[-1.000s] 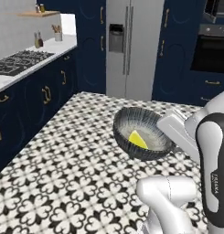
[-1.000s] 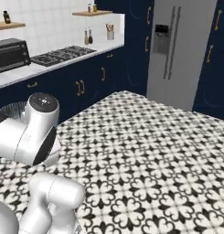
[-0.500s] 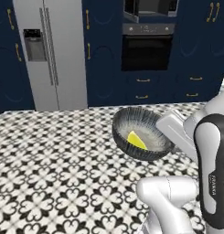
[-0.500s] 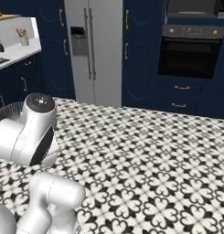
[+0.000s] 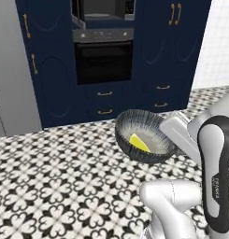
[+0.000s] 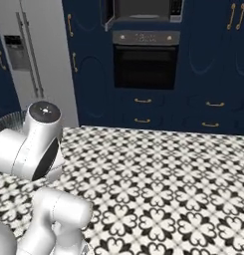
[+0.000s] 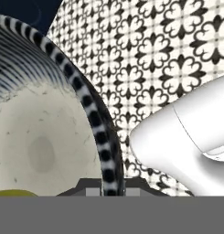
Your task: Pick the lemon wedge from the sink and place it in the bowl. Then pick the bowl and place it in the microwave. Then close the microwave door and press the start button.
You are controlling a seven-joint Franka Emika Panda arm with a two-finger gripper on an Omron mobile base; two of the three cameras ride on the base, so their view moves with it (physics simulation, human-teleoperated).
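Note:
My gripper is shut on the right rim of the bowl and holds it in the air above the patterned floor. The lemon wedge lies inside the bowl on its pale bottom. In the hand view the dark fingertips straddle the striped bowl rim, and a sliver of the lemon wedge shows at the lower left. The microwave sits high in the navy cabinet wall straight ahead, with its dark cavity showing. Its door stands open at the left, seen edge-on. The sink is out of view.
Below the microwave is the oven with drawers under it. A steel fridge stands to the left of the cabinets. My own white arm hides most of the bowl in the right base view. Tiled floor lies between me and the wall.
The base has turned, so the views swept from stove and fridge to the oven and microwave column. The bowl with the lemon wedge stays in the gripper, unmoved relative to the arm.

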